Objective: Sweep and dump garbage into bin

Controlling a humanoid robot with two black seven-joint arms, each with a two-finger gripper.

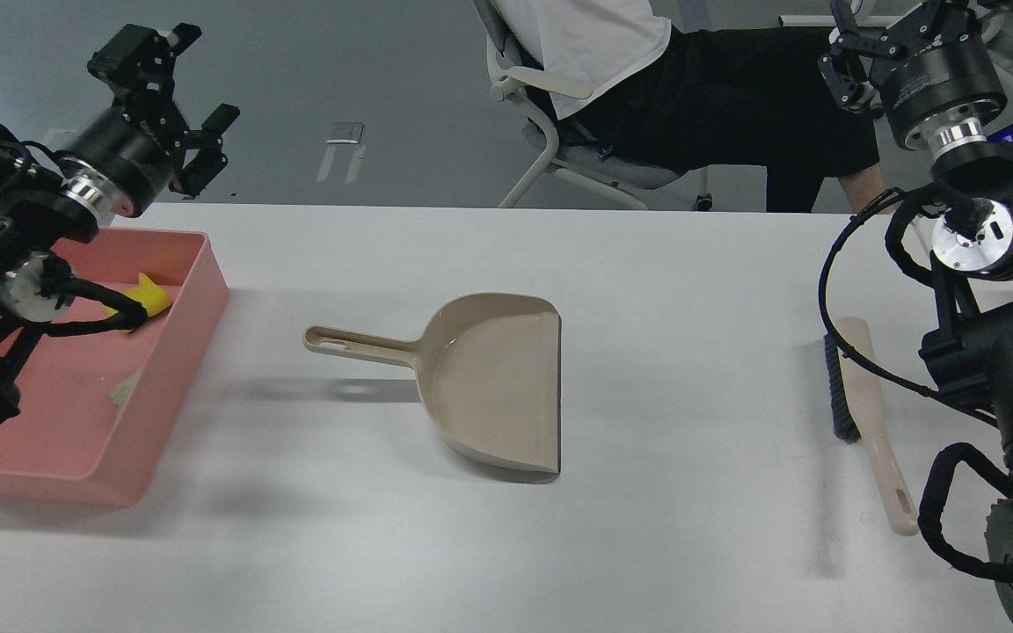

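Left claw [181, 83] hangs in the air above the counter's far left corner, its two fingers spread apart and holding nothing. Right claw [898, 22] is raised beyond the far right corner, partly cut off by the top of the view, but I can tell it is open. At the left edge of the counter [665, 290] sits the pink bin [168, 387]. Inside it lie both scraps of garbage: the yellow sponge piece [148, 297] by the far wall, partly hidden by the left arm's cable, and the pale crust-like wedge [124, 387] on the bin floor near the right wall. A beige dustpan [489, 387] lies flat mid-counter, handle toward the bin. A beige brush [863, 413] lies near the right edge, bristles facing the dustpan.
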